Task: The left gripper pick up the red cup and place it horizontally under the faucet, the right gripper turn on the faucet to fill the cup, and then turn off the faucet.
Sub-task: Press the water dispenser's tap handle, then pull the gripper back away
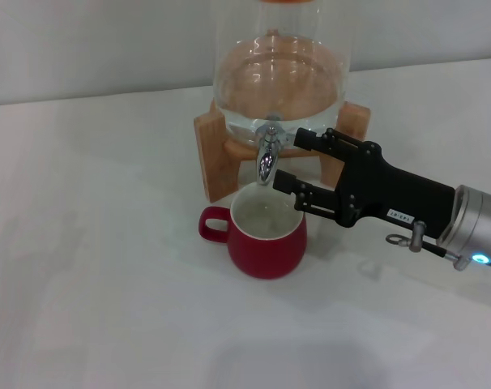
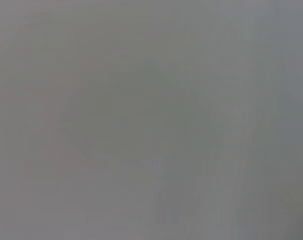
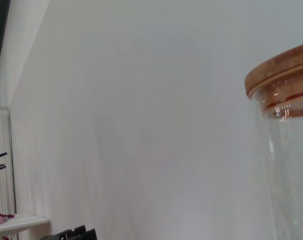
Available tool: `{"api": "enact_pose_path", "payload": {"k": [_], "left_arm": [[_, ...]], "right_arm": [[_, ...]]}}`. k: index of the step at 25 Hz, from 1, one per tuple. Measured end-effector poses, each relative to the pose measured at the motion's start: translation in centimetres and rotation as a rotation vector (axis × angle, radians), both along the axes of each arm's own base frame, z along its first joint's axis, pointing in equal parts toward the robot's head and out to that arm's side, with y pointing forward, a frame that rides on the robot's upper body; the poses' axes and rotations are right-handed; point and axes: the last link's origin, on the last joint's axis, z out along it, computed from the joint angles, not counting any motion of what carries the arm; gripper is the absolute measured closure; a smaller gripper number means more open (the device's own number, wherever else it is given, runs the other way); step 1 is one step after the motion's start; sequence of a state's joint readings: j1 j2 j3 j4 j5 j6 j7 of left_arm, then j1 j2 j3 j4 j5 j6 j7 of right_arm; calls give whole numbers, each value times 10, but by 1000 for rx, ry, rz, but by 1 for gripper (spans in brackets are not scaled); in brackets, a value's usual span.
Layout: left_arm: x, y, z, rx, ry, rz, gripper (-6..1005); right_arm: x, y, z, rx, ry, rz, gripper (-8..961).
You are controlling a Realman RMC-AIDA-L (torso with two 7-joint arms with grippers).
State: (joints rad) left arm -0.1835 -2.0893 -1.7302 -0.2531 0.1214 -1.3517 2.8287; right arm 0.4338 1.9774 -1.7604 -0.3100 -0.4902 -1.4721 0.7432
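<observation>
The red cup (image 1: 266, 235) stands upright on the white table directly below the faucet (image 1: 267, 154), its handle pointing to the view's left and its white inside showing. The faucet is a small chrome tap at the base of the clear glass dispenser (image 1: 278, 73). My right gripper (image 1: 289, 159) reaches in from the right, open, with its two black fingers just right of the faucet and above the cup's rim. I cannot tell whether it touches the lever. My left gripper is out of view, and the left wrist view shows only flat grey.
The dispenser rests on a wooden stand (image 1: 213, 154) at the back of the table (image 1: 83, 284). The right wrist view shows the dispenser's wooden lid (image 3: 281, 70) and glass wall against a white wall.
</observation>
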Motion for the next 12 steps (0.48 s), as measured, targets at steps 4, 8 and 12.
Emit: {"api": "enact_pose_path", "payload": {"k": [4, 8, 12], "left_arm": [[0, 0, 0, 0, 0, 0, 138], [0, 1, 0, 0, 0, -1, 138], [0, 1, 0, 0, 0, -2, 138]], "right_arm": [[0, 1, -1, 1, -7, -5, 177], [1, 2, -1, 2, -13, -10, 177], [2, 3, 0, 3, -17, -11, 177]]}}
